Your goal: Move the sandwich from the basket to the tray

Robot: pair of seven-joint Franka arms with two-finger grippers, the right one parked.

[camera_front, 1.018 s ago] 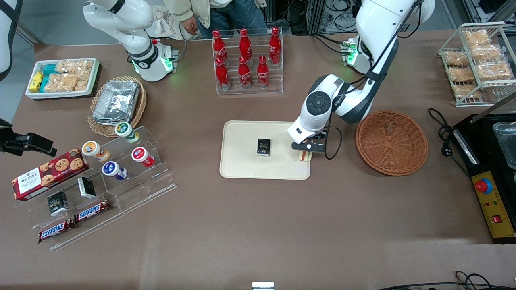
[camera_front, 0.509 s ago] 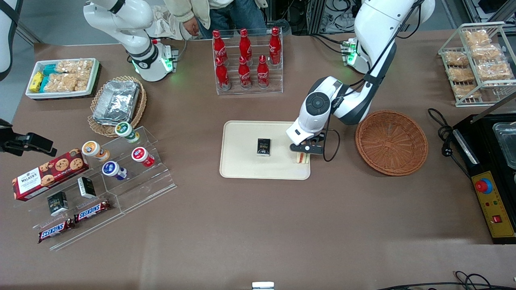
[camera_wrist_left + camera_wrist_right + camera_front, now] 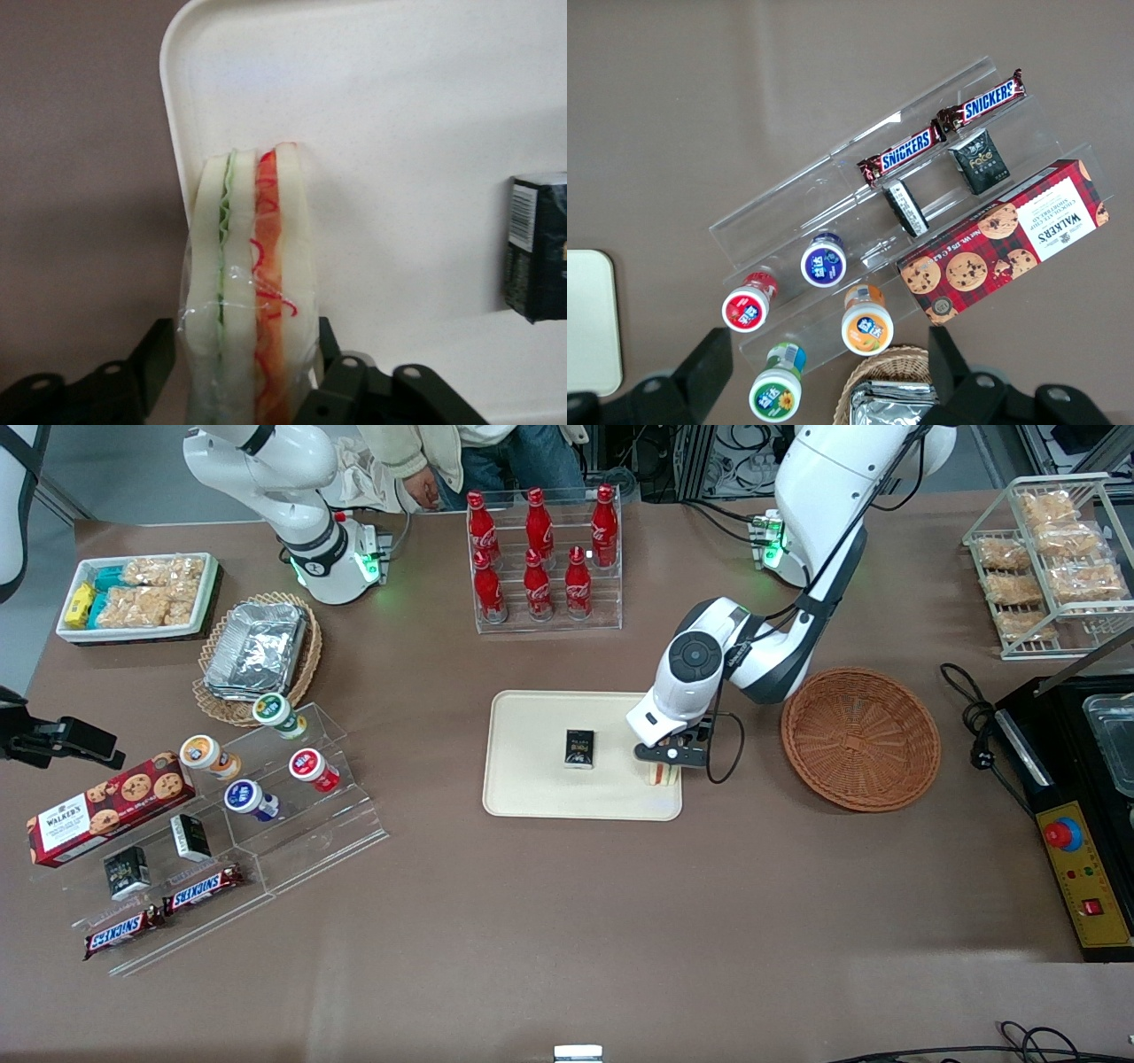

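My left gripper [image 3: 666,758] is opening around the sandwich [image 3: 664,773], a white bread wedge in clear film with green and orange-red filling. It is letting go of the sandwich at the end of the cream tray [image 3: 532,790] that is nearest the reddish-brown wicker basket [image 3: 859,737]. The basket has nothing in it. In the left wrist view the sandwich [image 3: 252,292] stands between the black fingers [image 3: 152,356] just inside the tray's rim [image 3: 170,106]. I cannot tell whether the sandwich touches the tray.
A small black box [image 3: 580,747] lies on the tray's middle and also shows in the left wrist view [image 3: 538,246]. A rack of red bottles [image 3: 542,558] stands farther from the camera than the tray. A black appliance [image 3: 1076,779] sits beside the basket.
My left gripper has carried the sandwich a little farther in over the tray, away from the basket, and is now opening. Nothing else has moved.
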